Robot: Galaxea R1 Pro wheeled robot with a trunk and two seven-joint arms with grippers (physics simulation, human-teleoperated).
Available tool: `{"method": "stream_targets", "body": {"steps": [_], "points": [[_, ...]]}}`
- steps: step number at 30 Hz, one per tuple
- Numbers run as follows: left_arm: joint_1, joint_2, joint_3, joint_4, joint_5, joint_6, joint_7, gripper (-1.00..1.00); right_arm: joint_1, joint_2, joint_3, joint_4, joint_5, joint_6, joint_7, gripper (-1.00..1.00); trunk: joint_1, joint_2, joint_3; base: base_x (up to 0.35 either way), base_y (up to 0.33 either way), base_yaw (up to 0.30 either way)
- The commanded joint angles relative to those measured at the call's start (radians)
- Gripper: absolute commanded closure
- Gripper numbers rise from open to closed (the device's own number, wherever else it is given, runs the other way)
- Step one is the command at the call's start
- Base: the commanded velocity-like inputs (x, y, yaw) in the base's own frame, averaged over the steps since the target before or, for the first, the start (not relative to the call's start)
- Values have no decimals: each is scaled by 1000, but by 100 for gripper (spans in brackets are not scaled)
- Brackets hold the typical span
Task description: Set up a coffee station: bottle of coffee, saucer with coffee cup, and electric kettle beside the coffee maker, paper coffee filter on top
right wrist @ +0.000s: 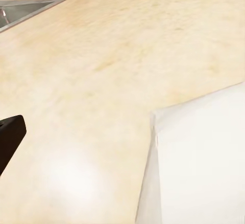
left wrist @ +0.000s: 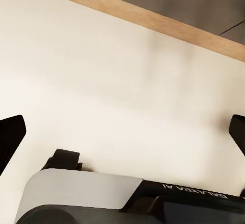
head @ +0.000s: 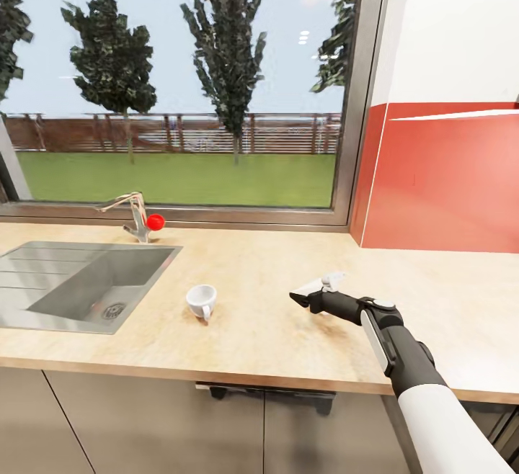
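Note:
The kitchen countertop (head: 288, 337) runs under a window. On it, just right of the sink, sits the white coffee cup (head: 201, 301), with no saucer beneath it. My right gripper (head: 306, 292) hovers low over the worktop, a short way right of the cup and pointing toward it. Its one visible finger (right wrist: 9, 137) stands far out to the side, so the jaws are spread open. The white paper coffee filter (right wrist: 204, 162) lies against the other side and hides that finger; it also shows as a pale sliver (head: 333, 279). My left gripper (left wrist: 122, 132) is open over a pale surface, holding nothing.
A steel sink (head: 79, 279) with a faucet (head: 133, 215) and red knob (head: 155, 222) fills the left end. A red glossy panel (head: 447, 179) backs the right end. Grey cabinet fronts (head: 144, 423) sit below the front edge.

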Motion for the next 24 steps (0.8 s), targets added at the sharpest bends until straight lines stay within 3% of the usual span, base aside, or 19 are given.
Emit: {"method": "stream_targets", "body": {"steps": [1, 4, 5, 24], "points": [[0, -1, 2, -2, 4, -1, 0, -100, 0, 0, -2, -1, -1, 8, 4, -100, 0, -1, -1, 0, 0, 0], [0, -1, 2, -2, 4, -1, 0, -100, 0, 0, -2, -2, -1, 8, 5, -100, 0, -1, -1, 0, 0, 0], [0, -1, 2, -2, 4, -1, 0, -100, 0, 0, -2, -2, -1, 8, 5, 100, 0, -1, -1, 0, 0, 0], [0, -1, 2, -2, 4, -1, 0, -100, 0, 0, -3, -7, -4, 9, 10, 100, 0, -1, -1, 0, 0, 0]]}}
